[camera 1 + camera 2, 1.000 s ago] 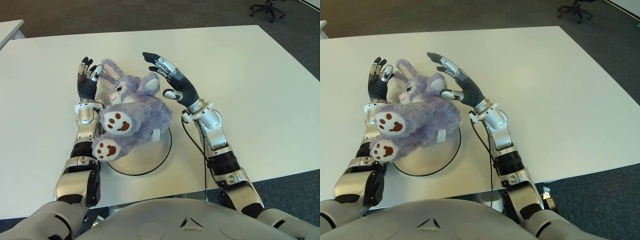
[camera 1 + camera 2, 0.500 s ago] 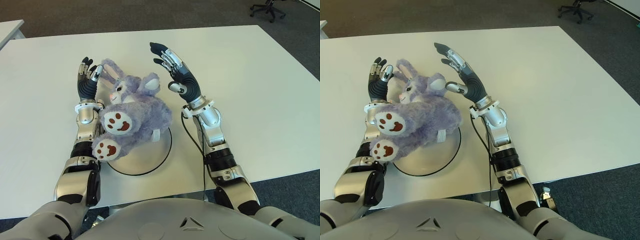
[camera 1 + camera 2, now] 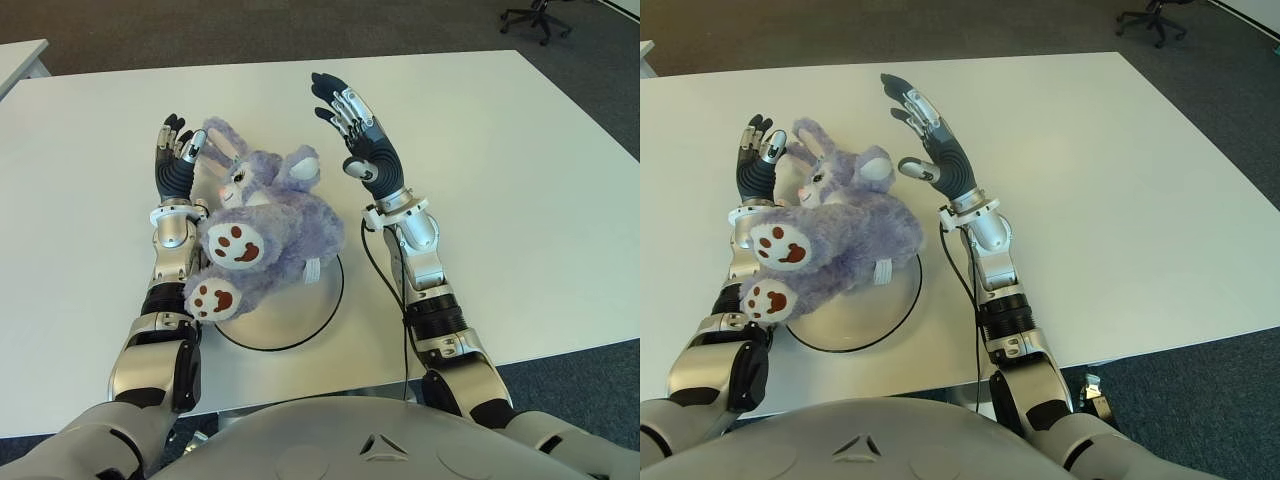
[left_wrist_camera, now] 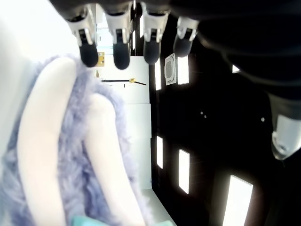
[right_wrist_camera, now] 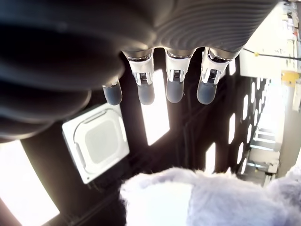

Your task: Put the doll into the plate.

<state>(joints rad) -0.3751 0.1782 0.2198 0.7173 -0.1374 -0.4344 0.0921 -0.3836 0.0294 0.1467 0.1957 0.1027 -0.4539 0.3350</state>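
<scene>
On the plate [image 3: 300, 318] the doll [image 3: 262, 238] is lying, head hanging over the far rim, w/ legs leaning on the left arm. Left hand [image 3: 175, 160] and right hand [image 3: 352, 125] are flanking it, fingers spread, holding nothing. Task is looking nearly done; only pulling the arms away is left.

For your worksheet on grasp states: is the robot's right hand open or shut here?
Open: the right hand has straight, spread fingers and holds nothing, beside the doll.

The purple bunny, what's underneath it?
Under the bunny shows a white plate with a dark rim, on the white table. The plate's far part is covered. The open left hand and open right hand flank the toy's head.
</scene>
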